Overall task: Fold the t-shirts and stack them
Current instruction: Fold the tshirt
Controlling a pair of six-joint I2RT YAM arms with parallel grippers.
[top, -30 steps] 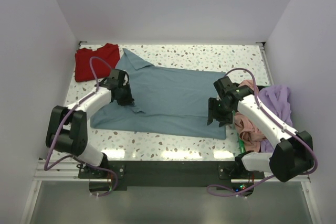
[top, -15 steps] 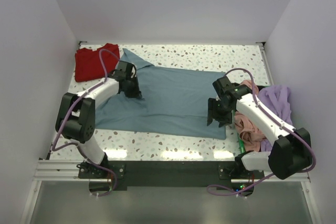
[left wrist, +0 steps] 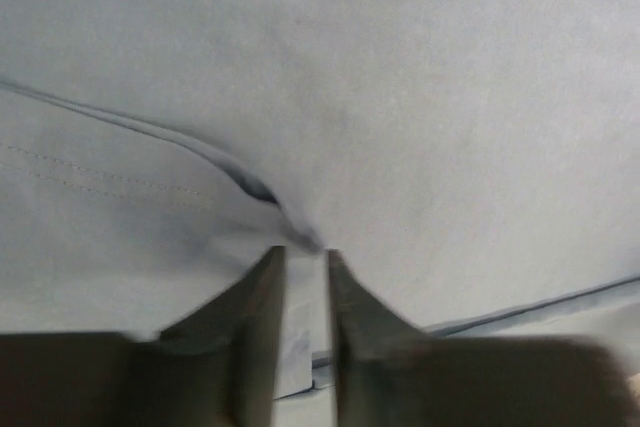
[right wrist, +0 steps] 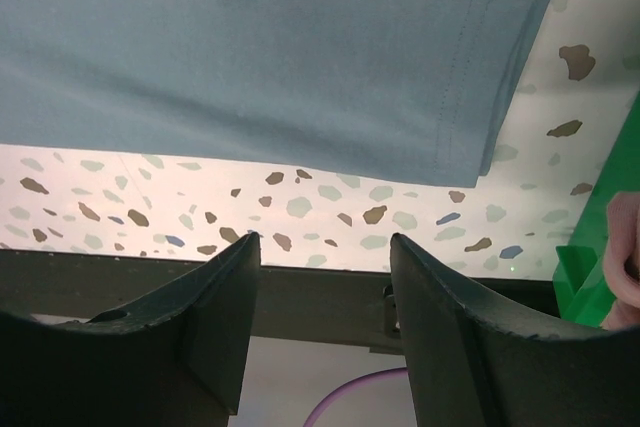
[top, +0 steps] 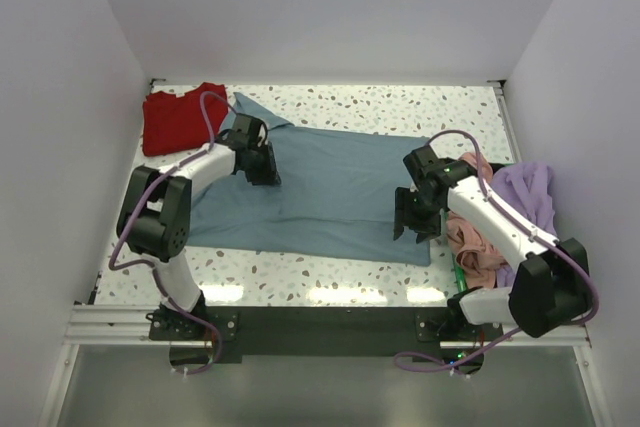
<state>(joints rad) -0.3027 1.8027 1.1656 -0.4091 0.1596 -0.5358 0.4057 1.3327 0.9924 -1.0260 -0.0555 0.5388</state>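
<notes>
Far left at the back of the speckled table (top: 400,102) there's the red t-shirt (top: 180,119), folded up and lying on its own. Just right of it the left gripper (left wrist: 306,252) is down on the upper left part of the slate-blue t-shirt (top: 335,192). Its fingers (left wrist: 262,327) are nearly together with only a thin slit between them. A little pucker of blue cloth sits right at the tips, and honestly I can't tell if it's nipped or not. The blue shirt is spread flat across the middle. The right gripper (right wrist: 322,239) hangs by its near right corner, jaws spread wide with nothing in them. Against the right edge, the salmon-pink t-shirt (top: 470,247) and lavender t-shirt (top: 530,187) are heaped together.
</notes>
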